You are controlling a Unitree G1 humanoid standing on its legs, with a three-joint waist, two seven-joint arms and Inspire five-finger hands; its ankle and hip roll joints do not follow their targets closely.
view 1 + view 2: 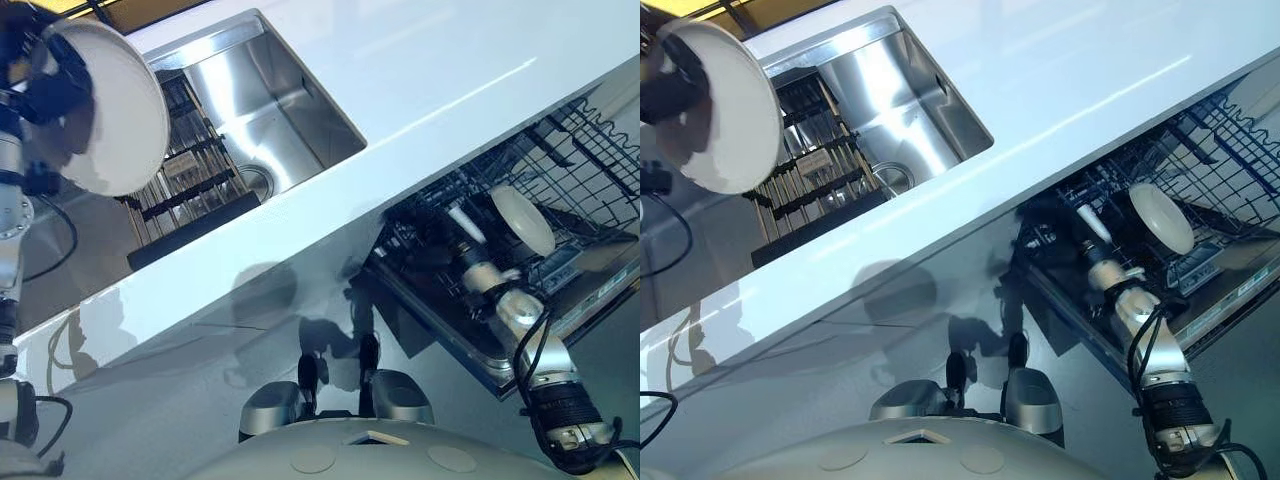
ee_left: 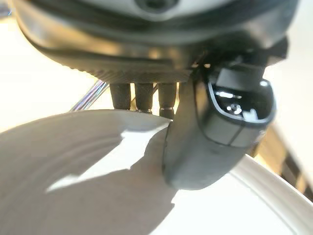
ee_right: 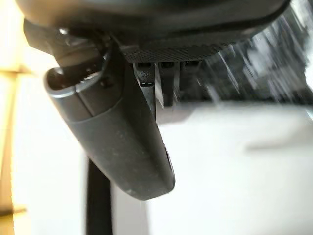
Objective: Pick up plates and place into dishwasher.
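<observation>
Left wrist view shows the left hand [image 2: 215, 132] pinching a white plate [image 2: 98, 186]: the thumb lies on the plate's face and the fingers [image 2: 142, 98] go behind its rim. From the left eye view, this plate [image 1: 110, 105] is held up in the air, tilted, above the left part of the steel sink [image 1: 270, 110] that is sunk into the white counter [image 1: 450, 70]. A dark rack [image 1: 185, 170] with ribs lies inside the sink, partly behind the plate. On the right side, under the counter edge, the dishwasher rack [image 1: 560, 170] of dark wire is pulled out. The right hand [image 1: 470, 235] reaches into this rack, and a second white plate [image 1: 522, 220] stands on its edge there, just beside the hand. In the right wrist view the thumb [image 3: 117, 142] of the right hand hangs down in front of a pale surface and the fingers are short dark stubs behind it; I cannot tell if the hand grips the second plate or is loose.
</observation>
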